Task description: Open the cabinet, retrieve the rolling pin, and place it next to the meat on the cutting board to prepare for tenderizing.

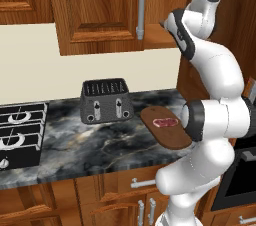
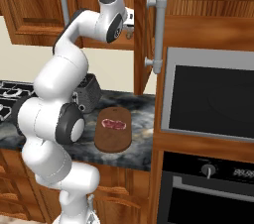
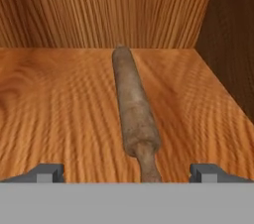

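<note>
Reddish-brown wood was nearly everywhere. The cabinet (image 1: 100, 15) hung on the wall above the counter, with only the right door swung open; the right door (image 2: 149, 25) stood edge-on in the right base view. Two long grey bar handles (image 1: 141, 7) were on the doors, one on each. The arm reached up between the doors into the cabinet.

In the hand view, one rolling pin (image 3: 133, 109) lay on the wooden shelf (image 3: 54, 104), pointing away from the camera toward the back wall, with its near handle end lying between the two finger tips. The gripper (image 3: 128, 172) was spread wide, held nothing, and its tips stood on either side of the pin's near end without touching it. Nothing else lay on the shelf near the pin; the cabinet's dark side wall was close on the right of that view.

Below, on the dark marble counter (image 1: 100, 145), one oval cutting board (image 1: 167, 130) lay with one red-pink piece of meat (image 1: 165, 122) on its far half. One black toaster (image 1: 106, 101) stood just beside the board on the left, and a stove (image 1: 20, 135) with silvery grates was farther left. To the right of the counter stood a built-in microwave (image 2: 208, 94) and, under it, an oven (image 2: 213, 188). The robot's elbow hung in front of the board's right edge in the left base view.
</note>
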Tool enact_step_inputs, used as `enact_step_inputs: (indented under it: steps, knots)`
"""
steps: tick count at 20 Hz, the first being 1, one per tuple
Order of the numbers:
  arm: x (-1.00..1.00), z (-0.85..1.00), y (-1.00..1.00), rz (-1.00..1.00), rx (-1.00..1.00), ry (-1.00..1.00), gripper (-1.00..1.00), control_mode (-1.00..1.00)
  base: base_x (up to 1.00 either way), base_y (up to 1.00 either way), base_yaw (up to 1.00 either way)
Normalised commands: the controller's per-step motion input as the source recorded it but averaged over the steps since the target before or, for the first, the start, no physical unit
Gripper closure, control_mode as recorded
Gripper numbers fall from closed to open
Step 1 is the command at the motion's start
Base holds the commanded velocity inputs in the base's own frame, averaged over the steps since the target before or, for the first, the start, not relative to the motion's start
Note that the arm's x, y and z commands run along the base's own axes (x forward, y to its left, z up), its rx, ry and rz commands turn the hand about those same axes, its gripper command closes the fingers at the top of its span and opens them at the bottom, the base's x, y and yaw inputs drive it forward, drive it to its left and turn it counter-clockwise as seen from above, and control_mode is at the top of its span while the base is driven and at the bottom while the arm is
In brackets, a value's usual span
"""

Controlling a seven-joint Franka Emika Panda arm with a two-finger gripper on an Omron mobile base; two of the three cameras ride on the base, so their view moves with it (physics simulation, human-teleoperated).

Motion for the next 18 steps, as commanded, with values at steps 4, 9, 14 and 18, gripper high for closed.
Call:
enact_step_inputs:
  steps: [4,9,14,18]
  knots:
    - [0.26,-0.07,-0.13,0.01,0.0,0.03,-1.0,-1.0,0.0,0.0,0.0]
    - [0.32,-0.11,-0.01,0.01,0.0,0.05,-1.0,-1.0,0.0,0.0,0.0]
    - [0.32,-0.12,0.0,0.03,0.0,0.05,-1.0,-1.0,0.0,0.0,0.0]
    - [0.32,-0.13,0.0,0.03,0.0,0.05,-1.0,-1.0,0.0,0.0,0.0]
